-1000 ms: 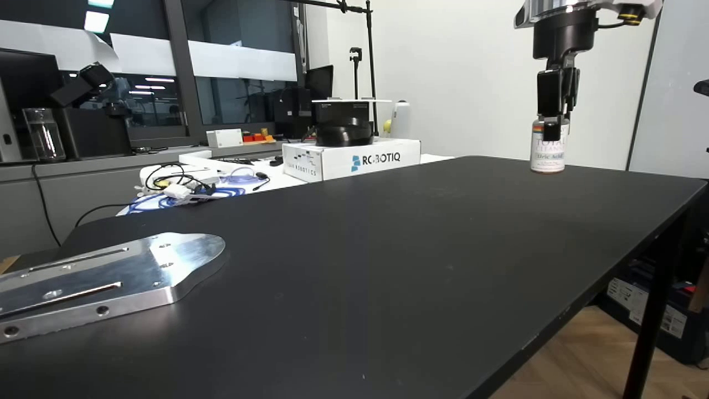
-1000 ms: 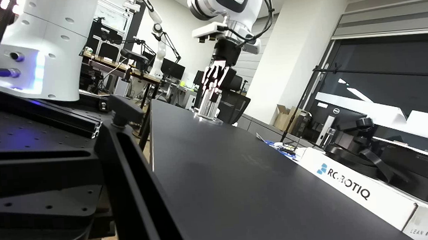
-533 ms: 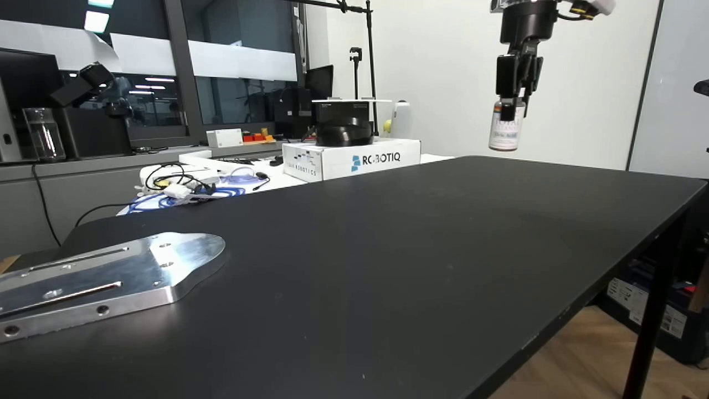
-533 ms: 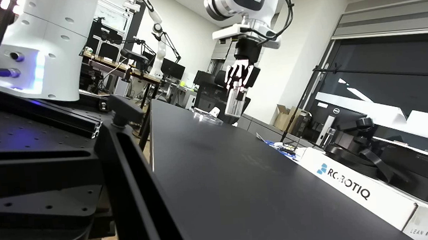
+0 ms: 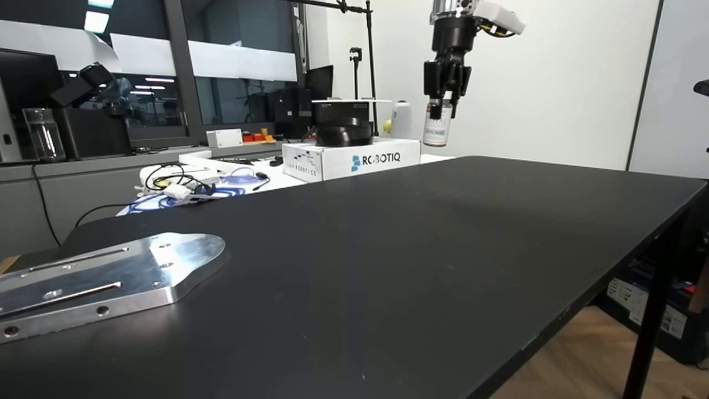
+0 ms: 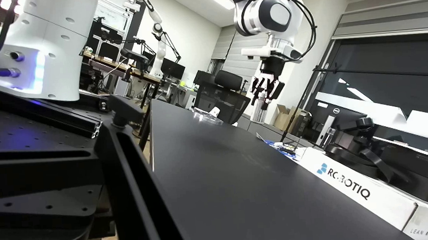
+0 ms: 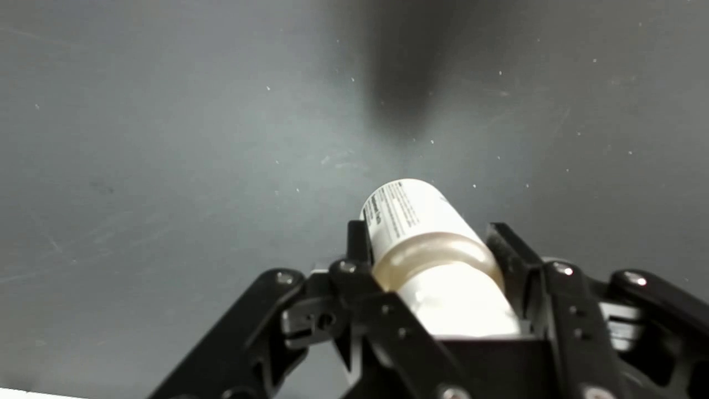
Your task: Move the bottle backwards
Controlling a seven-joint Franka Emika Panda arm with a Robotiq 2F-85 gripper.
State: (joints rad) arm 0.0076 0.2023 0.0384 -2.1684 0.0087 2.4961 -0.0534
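Note:
The bottle [image 5: 436, 132] is a small cylinder with a white label and a white cap. My gripper [image 5: 445, 113] is shut on it around its upper part and holds it in the air, slightly tilted. An exterior view also shows the bottle [image 6: 258, 114] hanging below the gripper [image 6: 259, 101], above the black table's level. In the wrist view the bottle [image 7: 412, 210] sits cap toward the palm between the two fingers [image 7: 358, 242] of the gripper [image 7: 427, 228]. Dark table surface shows beneath it. The bottle's base is hidden in the wrist view.
The black table [image 5: 354, 249] carries a shiny metal plate [image 5: 138, 266], also seen in an exterior view [image 6: 206, 116]. A white ROBOTIQ box [image 5: 354, 160] stands beside the table edge, also visible in an exterior view [image 6: 358, 185]. Tangled cables [image 5: 177, 188] lie beside it.
The gripper has lifted the bottle a little higher and carried it sideways, toward the side with the white ROBOTIQ box. It stays held throughout.

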